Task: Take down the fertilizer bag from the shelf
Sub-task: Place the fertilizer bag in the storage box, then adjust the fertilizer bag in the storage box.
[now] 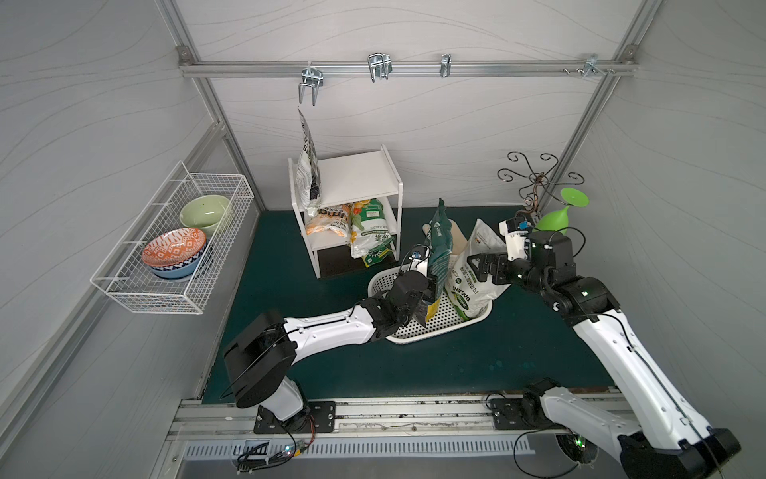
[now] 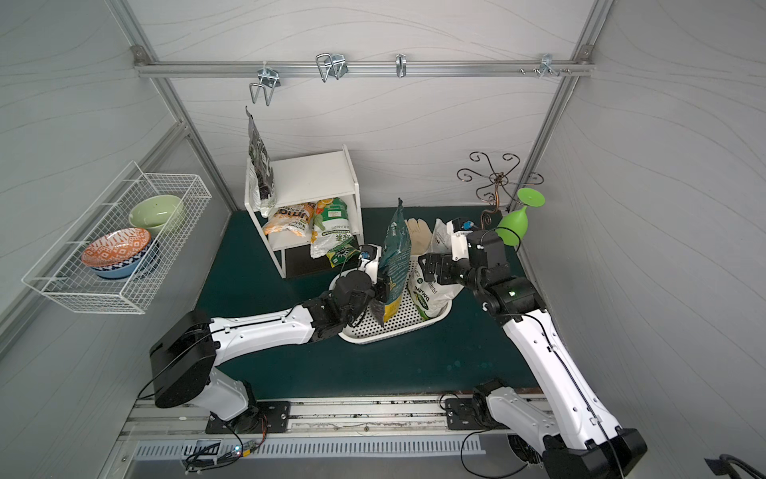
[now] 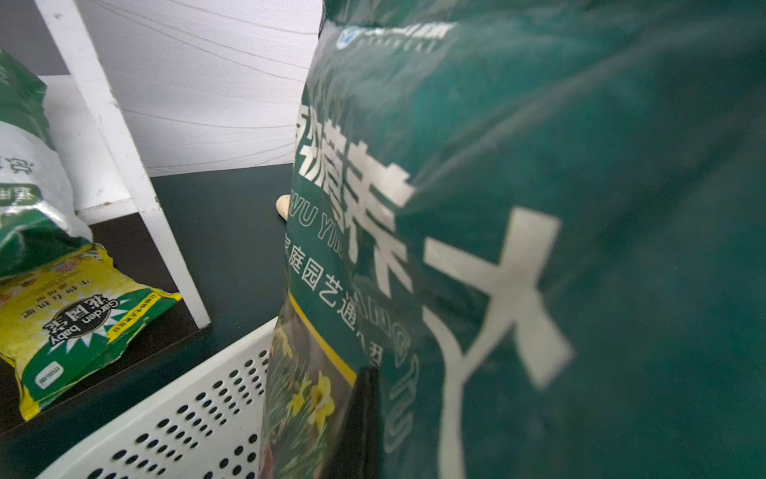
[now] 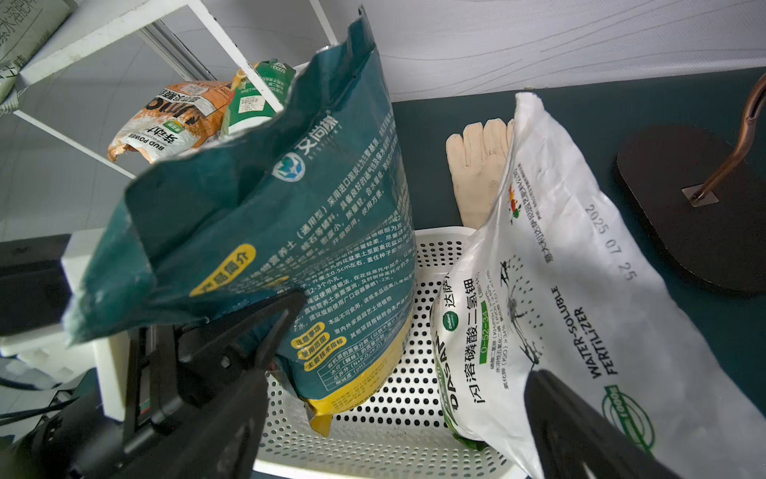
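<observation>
Your left gripper (image 1: 430, 292) is clamped on the dark green bag (image 1: 440, 244). The bag stands upright in the perforated basket (image 1: 414, 331), right of centre and apart from the shelf (image 1: 352, 174). Your right gripper (image 1: 481, 265) is spread wide beside the white bag (image 1: 472, 290), holding nothing. A dark green mat (image 1: 290, 331) covers the table, and grey walls surround it.

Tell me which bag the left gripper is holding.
The dark green bag, upright in the white perforated basket: the left gripper is shut on it. The white bag leans beside it; the rest sit on the shelf.
</observation>
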{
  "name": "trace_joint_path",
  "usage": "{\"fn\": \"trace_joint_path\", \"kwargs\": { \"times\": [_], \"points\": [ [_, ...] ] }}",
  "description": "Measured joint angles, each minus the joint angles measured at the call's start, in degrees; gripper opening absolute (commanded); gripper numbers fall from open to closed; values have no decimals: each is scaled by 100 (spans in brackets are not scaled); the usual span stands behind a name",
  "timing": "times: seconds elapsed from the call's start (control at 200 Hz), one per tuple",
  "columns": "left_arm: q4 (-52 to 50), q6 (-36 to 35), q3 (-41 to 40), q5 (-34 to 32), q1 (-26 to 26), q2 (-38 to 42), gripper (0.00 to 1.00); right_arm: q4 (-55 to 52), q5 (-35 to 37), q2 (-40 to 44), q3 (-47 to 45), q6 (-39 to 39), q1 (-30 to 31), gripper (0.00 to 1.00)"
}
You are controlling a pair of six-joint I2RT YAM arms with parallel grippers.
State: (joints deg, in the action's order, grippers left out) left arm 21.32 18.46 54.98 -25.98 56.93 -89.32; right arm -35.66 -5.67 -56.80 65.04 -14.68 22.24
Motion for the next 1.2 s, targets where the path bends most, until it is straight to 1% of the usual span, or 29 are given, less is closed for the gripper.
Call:
{"fn": "trace_joint_path", "kwargs": {
  "times": [0.03,0.06,0.11,0.2,0.23,0.255,0.32,0.5,0.635,0.735,0.825,0.88,0.93,1.026,1.116,1.201],
  "points": [
    [-4,72,0,4,26,0,1,0,-9,0,0,2,-7,99],
    [-13,149,0,9,35,0,12,-2,-20,-2,0,2,-13,99],
    [-31,267,0,52,52,2,35,-2,-39,-13,2,2,-24,99],
    [79,503,0,232,57,105,73,-11,-52,-55,39,2,-26,99],
    [70,579,0,297,57,199,82,-17,-59,-72,59,2,-26,99],
    [44,645,0,363,57,306,86,-24,-61,-83,74,0,-26,99],
    [-116,815,2,529,57,634,88,-46,-70,-107,146,0,-26,99],
    [-647,1080,-28,994,57,1749,88,-59,-146,-129,466,-20,-26,98],
    [-866,1156,-131,1106,57,2494,90,-94,-275,-221,758,-116,-2,97],
    [-1093,1097,-203,1062,44,2907,93,-186,-197,-352,992,-201,203,96],
    [-1298,962,-225,1023,-83,3136,93,-372,87,-518,1300,-236,693,95],
    [-1456,951,-225,1084,-356,3211,93,-483,284,-634,1521,-254,1036,94],
    [-1613,1005,-225,1248,-763,3235,93,-603,470,-754,1746,-295,1320,92],
    [-1853,1325,-330,1729,-1773,3206,93,-876,835,-1073,2236,-476,1742,86],
    [-2035,1628,-632,2120,-2564,3174,93,-1113,1134,-1388,2575,-671,1908,80],
    [-2218,1869,-984,2511,-3032,3101,93,-1373,1362,-1711,2824,-811,1921,74]
  ]
}}
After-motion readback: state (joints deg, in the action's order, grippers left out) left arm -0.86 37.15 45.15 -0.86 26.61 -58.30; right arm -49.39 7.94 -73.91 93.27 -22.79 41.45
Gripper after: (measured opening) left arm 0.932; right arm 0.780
